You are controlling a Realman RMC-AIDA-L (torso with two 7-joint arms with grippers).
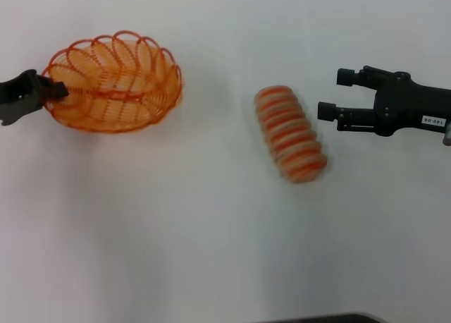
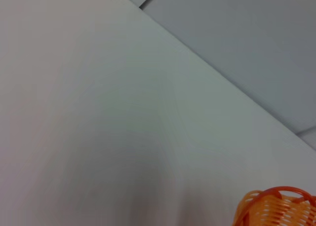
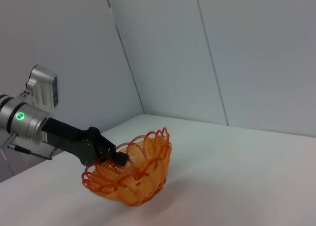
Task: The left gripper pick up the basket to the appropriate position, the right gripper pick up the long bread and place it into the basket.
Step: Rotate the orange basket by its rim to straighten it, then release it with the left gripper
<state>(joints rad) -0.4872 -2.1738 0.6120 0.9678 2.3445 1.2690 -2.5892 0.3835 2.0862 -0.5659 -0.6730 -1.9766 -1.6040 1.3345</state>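
Observation:
The orange wire basket (image 1: 116, 83) is at the far left of the white table. My left gripper (image 1: 60, 90) is shut on its left rim. The right wrist view shows this grip (image 3: 116, 156), with the basket (image 3: 133, 174) tilted. An edge of the basket also shows in the left wrist view (image 2: 276, 208). The long bread (image 1: 290, 132), cream with orange stripes, lies on the table right of centre. My right gripper (image 1: 335, 94) is open and empty just right of the bread, fingers pointing toward it and not touching it.
The white table (image 1: 211, 252) bears nothing else. A dark edge (image 1: 324, 318) shows at the bottom of the head view. Grey wall panels (image 3: 222, 53) stand behind the table.

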